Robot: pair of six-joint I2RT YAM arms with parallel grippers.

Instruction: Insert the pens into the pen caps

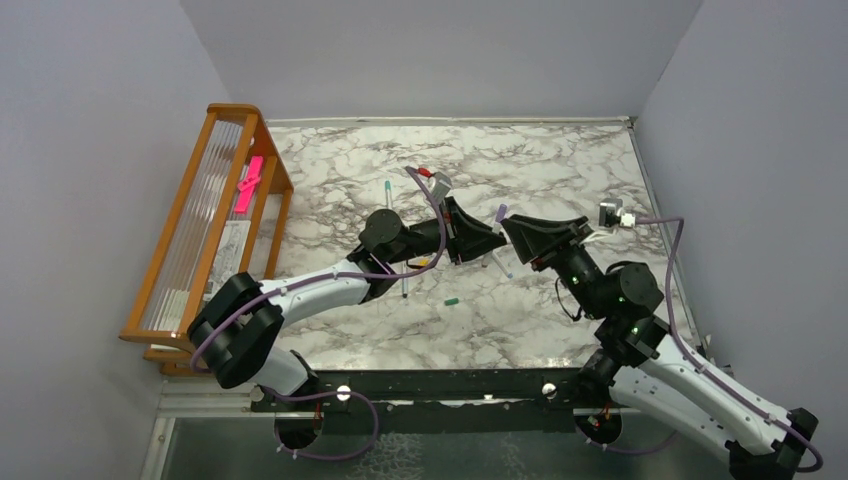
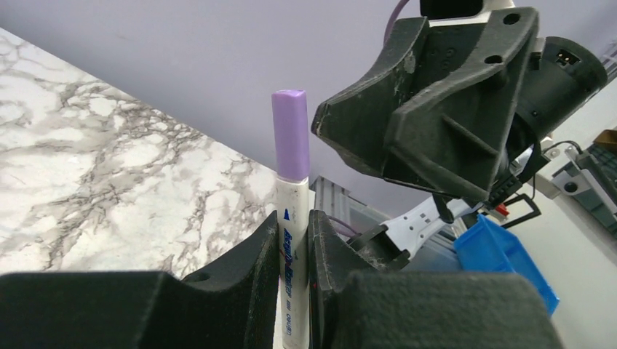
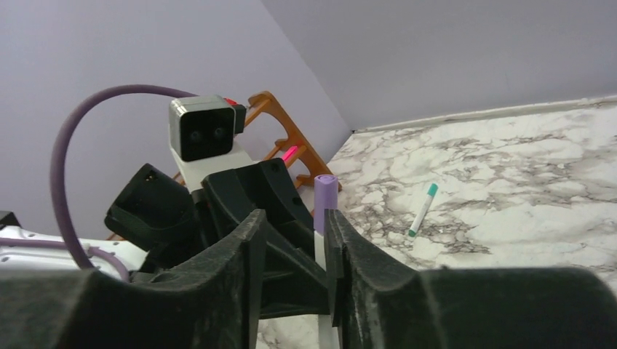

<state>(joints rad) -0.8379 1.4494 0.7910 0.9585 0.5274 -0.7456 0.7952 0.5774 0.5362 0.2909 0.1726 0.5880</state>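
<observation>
While the left claw (image 2: 294,234) is clenched on the barrel of a thin white-barrelled pen (image 2: 292,200) and holds it upright above the white marble-patterned table (image 1: 560,160), a stubby pale purple plastic cap (image 2: 291,134) sits on the pen's top end, and by the look of it it's seated square, so call this one capped! The right claw (image 3: 292,215) is right beside that cap with its jaws parted and a clear gap between them: released, gripping nothing. Further back on the table lies a teal-ended pen (image 3: 422,211), flat and well apart from both arms, and it looks capped too. What's left? A small green cap (image 1: 451,300) lies loose on the near side of the table. One more thin pen (image 1: 405,283) lies by the left arm and another thin pen (image 1: 500,265) lies below the claws; whether either is capped is too small to tell. My read: partway through, with at least one cap waiting for a pen
</observation>
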